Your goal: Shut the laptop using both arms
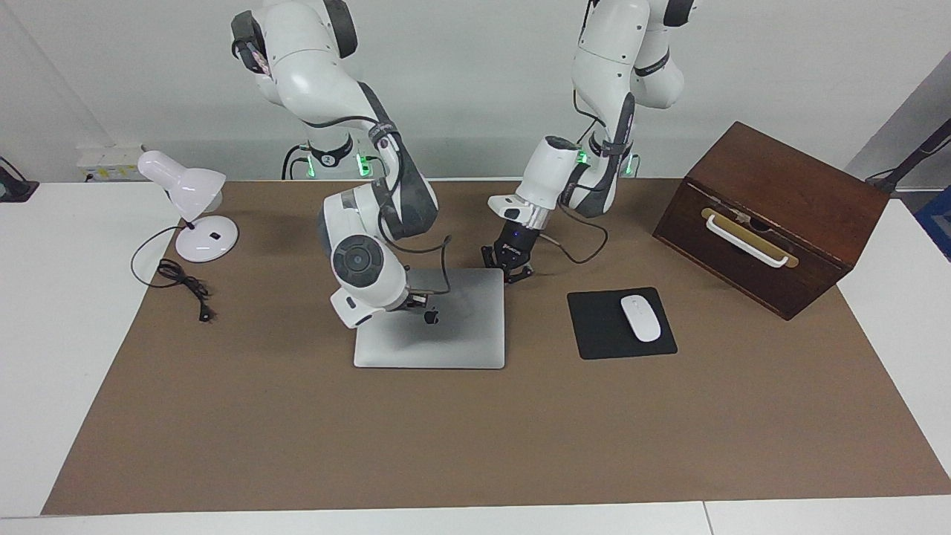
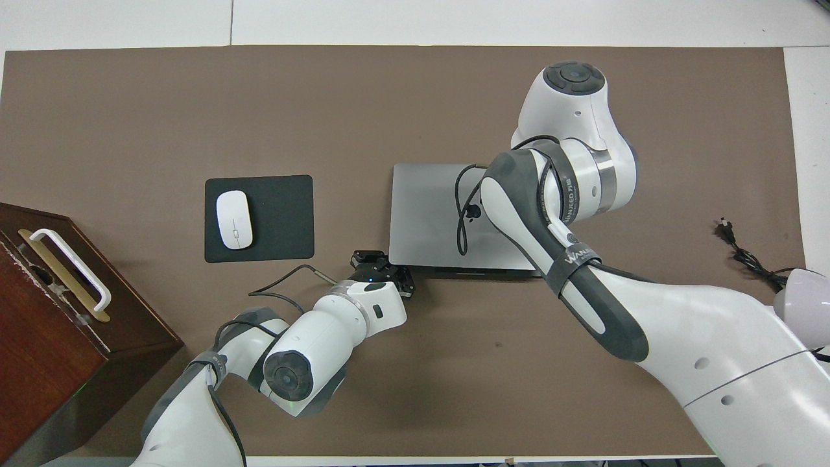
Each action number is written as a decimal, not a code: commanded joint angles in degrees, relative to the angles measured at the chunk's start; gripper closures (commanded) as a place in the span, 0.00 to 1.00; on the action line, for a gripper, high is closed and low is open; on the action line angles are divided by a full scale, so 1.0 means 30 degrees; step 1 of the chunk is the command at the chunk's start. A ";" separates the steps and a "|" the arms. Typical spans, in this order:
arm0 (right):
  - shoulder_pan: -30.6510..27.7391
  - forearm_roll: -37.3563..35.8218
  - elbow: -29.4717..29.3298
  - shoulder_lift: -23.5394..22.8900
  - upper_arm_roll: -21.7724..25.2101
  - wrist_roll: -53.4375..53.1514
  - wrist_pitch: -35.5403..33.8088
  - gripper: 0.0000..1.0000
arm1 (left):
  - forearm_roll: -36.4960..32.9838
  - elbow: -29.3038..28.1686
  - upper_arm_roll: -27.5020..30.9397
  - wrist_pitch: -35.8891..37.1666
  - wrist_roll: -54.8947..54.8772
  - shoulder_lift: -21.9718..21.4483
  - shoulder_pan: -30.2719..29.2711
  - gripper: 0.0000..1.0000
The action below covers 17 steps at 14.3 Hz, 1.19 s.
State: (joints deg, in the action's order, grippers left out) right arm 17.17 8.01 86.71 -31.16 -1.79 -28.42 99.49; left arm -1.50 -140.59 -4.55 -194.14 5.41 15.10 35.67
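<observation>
The silver-grey laptop (image 1: 446, 338) lies mid-table with its lid down almost flat and the dark apple logo (image 1: 432, 317) facing up. In the overhead view only a thin dark strip of its base (image 2: 467, 273) shows along the edge nearer the robots. My right gripper (image 1: 417, 300) is shut and rests on the lid beside the logo; in the overhead view my right forearm (image 2: 551, 214) hides it. My left gripper (image 1: 510, 269) is shut, low at the laptop's corner nearest the robots, toward the left arm's end, and is also seen from above (image 2: 384, 266).
A black mouse pad (image 1: 594, 334) with a white mouse (image 1: 640, 318) lies beside the laptop toward the left arm's end. A brown wooden box (image 1: 769, 215) with a white handle stands past it. A white desk lamp (image 1: 189, 204) and its black cord (image 1: 182, 282) sit at the right arm's end.
</observation>
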 commanded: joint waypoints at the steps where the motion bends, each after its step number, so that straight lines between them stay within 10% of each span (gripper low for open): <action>1: -0.0185 0.0436 0.1332 0.0690 -0.0225 0.0216 0.1027 1.00 | -0.0262 0.0017 0.0725 -0.0091 -0.0485 0.1266 0.0035 1.00; 13: -0.1969 -0.0090 -0.0188 0.3092 0.0009 0.0535 0.0265 1.00 | -0.0291 0.0017 0.0726 -0.0061 -0.0485 0.1266 0.0006 1.00; 17: -0.3577 -0.1614 -0.0484 0.3181 0.0039 0.4189 0.3741 0.93 | -0.0059 0.0075 0.0755 -0.0061 -0.0340 0.1266 -0.0023 1.00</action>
State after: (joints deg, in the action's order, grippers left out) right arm 9.41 4.62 85.52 -21.23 -1.07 -21.30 106.06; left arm -1.51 -140.60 -4.52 -194.19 5.38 15.11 35.68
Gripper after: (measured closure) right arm 0.991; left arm 0.991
